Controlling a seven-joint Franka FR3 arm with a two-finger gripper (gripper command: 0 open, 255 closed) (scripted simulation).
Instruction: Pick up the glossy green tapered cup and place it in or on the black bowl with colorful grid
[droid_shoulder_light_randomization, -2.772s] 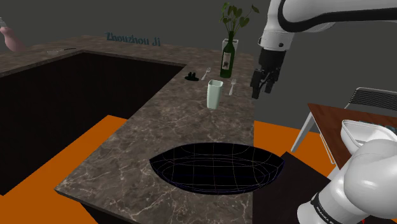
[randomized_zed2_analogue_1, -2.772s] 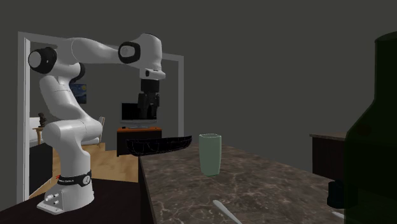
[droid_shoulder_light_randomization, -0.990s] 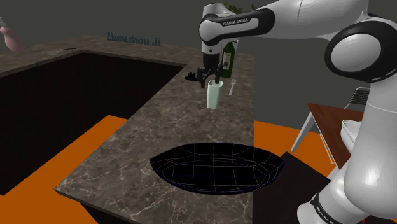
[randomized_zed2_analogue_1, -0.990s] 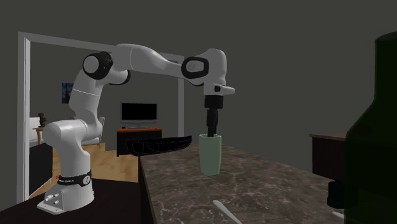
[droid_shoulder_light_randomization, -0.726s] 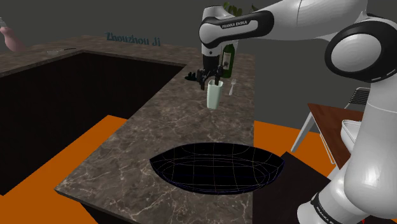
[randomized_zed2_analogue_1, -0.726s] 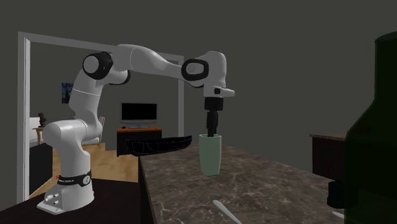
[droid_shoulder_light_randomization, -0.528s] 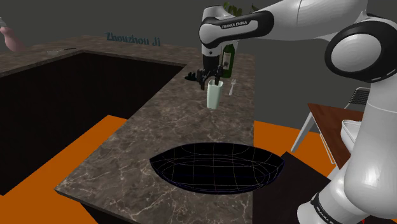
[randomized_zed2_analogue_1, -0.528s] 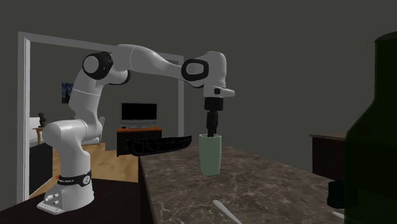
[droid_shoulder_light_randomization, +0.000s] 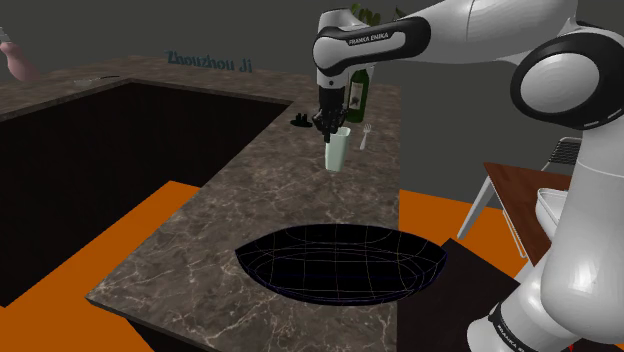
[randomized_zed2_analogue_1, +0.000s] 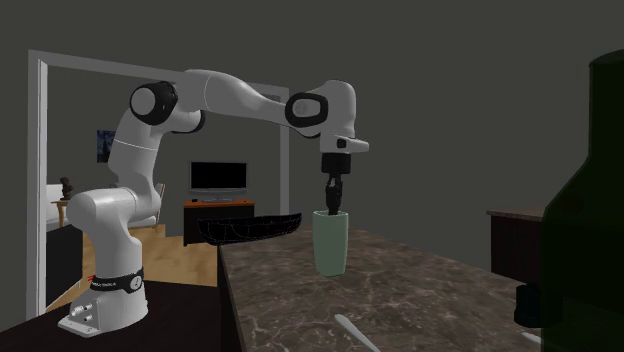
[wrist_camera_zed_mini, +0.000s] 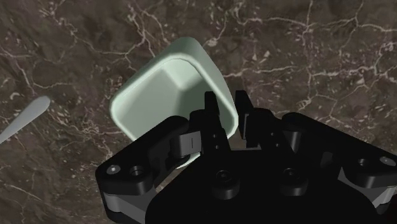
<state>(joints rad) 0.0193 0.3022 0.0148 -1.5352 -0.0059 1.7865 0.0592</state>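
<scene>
The shoulder camera stood high beside the base of the arm (droid_shoulder_light_randomization: 585, 180), looking down along the marbled counter (droid_shoulder_light_randomization: 300, 190), the black bowl (droid_shoulder_light_randomization: 340, 262) nearest. The second exterior camera sat low at the counter's far end, hard by a dark bottle (randomized_zed2_analogue_1: 590, 200), facing back toward the arm. The wrist camera looked straight down, close over the pale green cup (wrist_camera_zed_mini: 159, 95), shared by all three views

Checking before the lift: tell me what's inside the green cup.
One finger of the pincer sits inside the cup, the other outside its wall. Its floor looks bare; the pincer hides one corner.
</scene>
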